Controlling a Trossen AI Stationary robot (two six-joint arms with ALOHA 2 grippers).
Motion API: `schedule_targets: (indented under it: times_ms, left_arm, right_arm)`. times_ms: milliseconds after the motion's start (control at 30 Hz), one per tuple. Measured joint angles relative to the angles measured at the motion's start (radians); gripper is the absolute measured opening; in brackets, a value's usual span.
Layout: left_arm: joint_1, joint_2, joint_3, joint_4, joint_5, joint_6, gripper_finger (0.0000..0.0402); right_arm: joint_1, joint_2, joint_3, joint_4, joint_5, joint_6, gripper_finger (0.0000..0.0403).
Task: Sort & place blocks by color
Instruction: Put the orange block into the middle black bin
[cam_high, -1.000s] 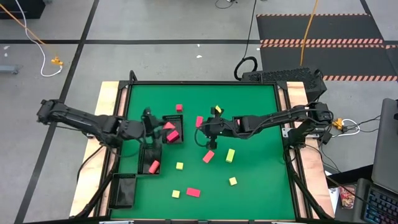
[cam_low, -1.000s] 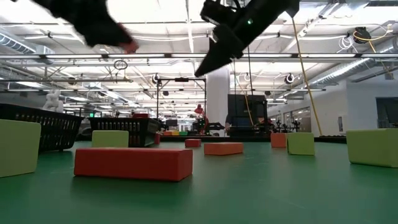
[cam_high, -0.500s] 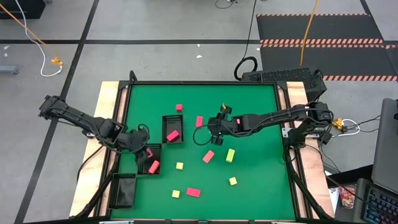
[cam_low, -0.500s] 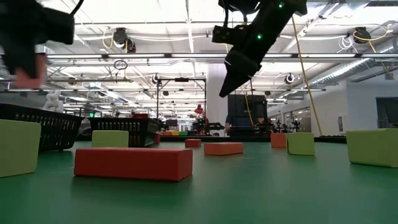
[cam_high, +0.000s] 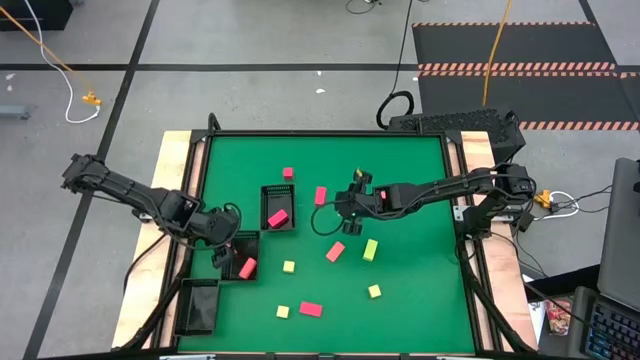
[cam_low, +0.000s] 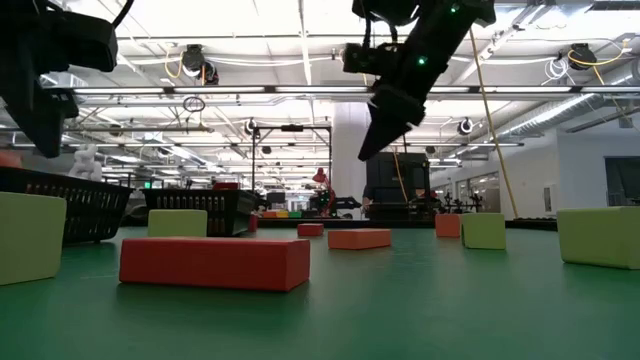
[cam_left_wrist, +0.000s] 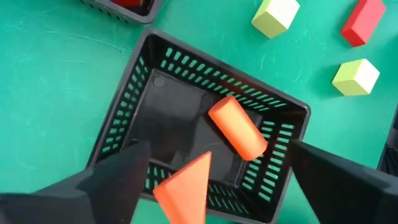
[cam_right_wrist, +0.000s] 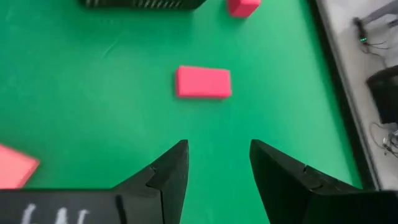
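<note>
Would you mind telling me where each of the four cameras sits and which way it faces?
High view: above the table, looking straight down; both arms show, left gripper over the middle tray.
Low view: at tabletop height, looking level past a red bar into the room; arms hang from above.
Left wrist view: looks down between open fingers into that tray, with a salmon wedge.
Right wrist view: looks past open fingers at a magenta block.
Shared: the middle tray appears in high and left wrist views.
</note>
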Motion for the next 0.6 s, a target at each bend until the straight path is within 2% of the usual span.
schedule_targets:
  times_ms: [67, 233, 300, 433, 600]
  left_arm:
    - [0.02, 0.0, 0.0, 0.023, -0.008, 0.028, 0.0383]
    - [0.089, 0.0, 0.0, 0.218, -0.07, 0.18, 0.0337]
    - [0.117, 0.0, 0.0, 0.323, -0.085, 0.271, 0.0321]
    - [0.147, -0.001, 0.0, 0.505, -0.092, 0.435, 0.0296]
    - [0.152, 0.0, 0.0, 0.616, -0.123, 0.54, 0.0279]
  right_arm:
    - [0.0, 0.0, 0.0, -0.005, -0.04, -0.009, 0.0165]
    - [0.007, 0.001, -0.009, 0.036, -0.323, -0.053, 0.0173]
    - [0.024, 0.001, -0.036, 0.093, -0.393, -0.086, 0.018]
    - [0.073, 0.002, -0.142, 0.277, -0.424, -0.189, 0.0209]
    - [0.115, 0.003, -0.287, 0.528, -0.422, -0.196, 0.0273]
